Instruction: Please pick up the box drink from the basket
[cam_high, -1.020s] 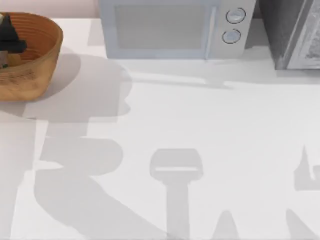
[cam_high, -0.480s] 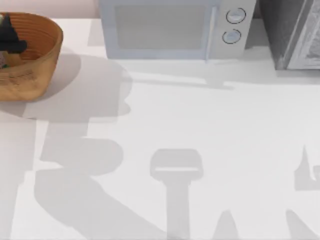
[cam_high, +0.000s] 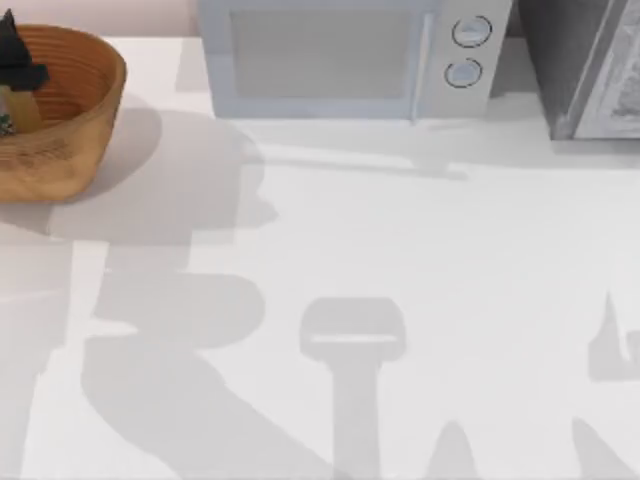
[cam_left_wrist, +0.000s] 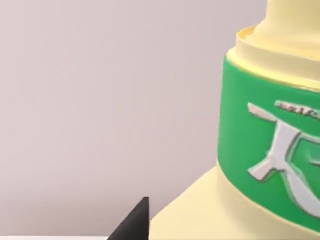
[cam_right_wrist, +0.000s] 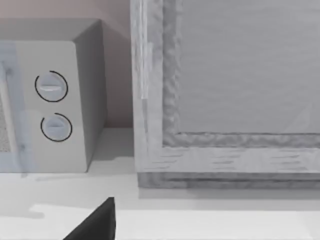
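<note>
Raised tool (cam_high: 14, 55) seemingly grips box drink (cam_high: 14, 108).

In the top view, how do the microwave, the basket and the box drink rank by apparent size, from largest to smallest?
1. microwave, cropped at the top edge
2. basket, cropped at the left edge
3. box drink, mostly hidden inside the basket

The basket (cam_high: 70, 120) looks woven, its orange-brown wall ribbed in rings. The box drink (cam_left_wrist: 260, 150) has smooth, faintly glossy pale yellow plastic and a slick green neck band. The table (cam_high: 400, 250) is plain matt white. The microwave (cam_high: 340, 60) is smooth and pale, beside a rough-grained grey cabinet (cam_right_wrist: 225, 100).
</note>
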